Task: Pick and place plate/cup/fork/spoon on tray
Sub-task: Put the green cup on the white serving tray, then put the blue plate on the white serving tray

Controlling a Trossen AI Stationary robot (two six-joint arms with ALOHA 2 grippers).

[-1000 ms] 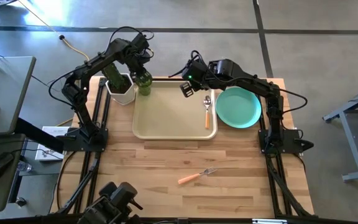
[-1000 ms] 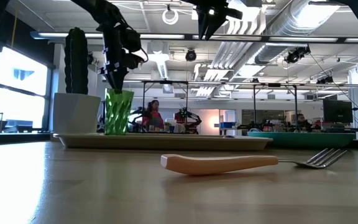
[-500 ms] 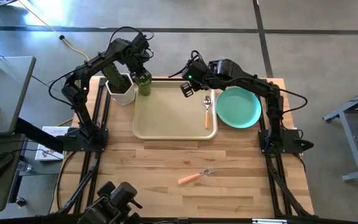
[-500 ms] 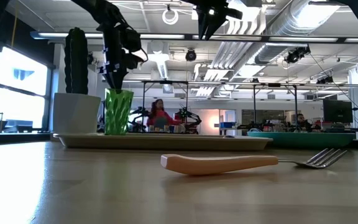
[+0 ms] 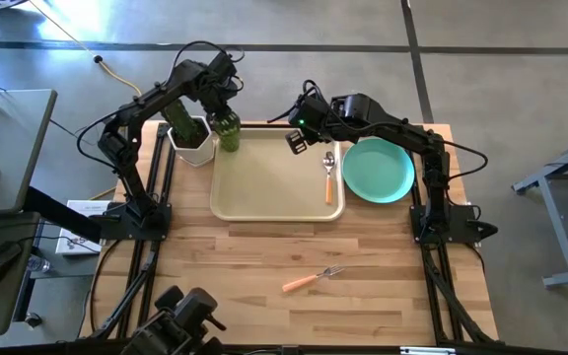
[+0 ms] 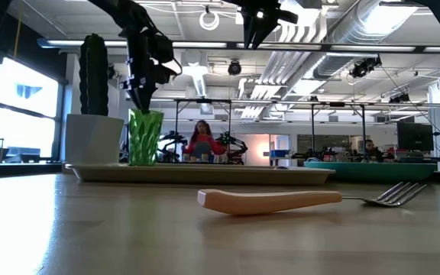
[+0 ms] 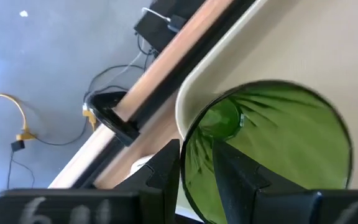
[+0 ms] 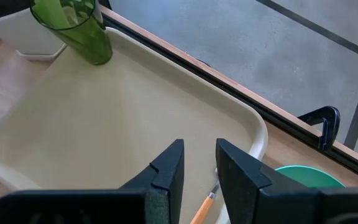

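Looking down, you see your left tool [image 5: 227,116] pinching the wall of the translucent green textured cup [image 5: 228,132], one finger inside the rim, the cup standing in a far corner of the beige rectangular tray [image 5: 264,187]. Your right tool [image 5: 298,139] hovers empty over the tray, fingers slightly spread. The orange-handled spoon [image 5: 328,176] lies on the tray; the teal round plate [image 5: 377,170] and orange-handled fork [image 5: 313,278] rest on the wooden table [image 5: 363,286]

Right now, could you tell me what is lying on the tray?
The tray carries the cup in its far left corner, with the left gripper pinching its rim, and the spoon along its right edge. The cup's base hides the tray surface beneath it.
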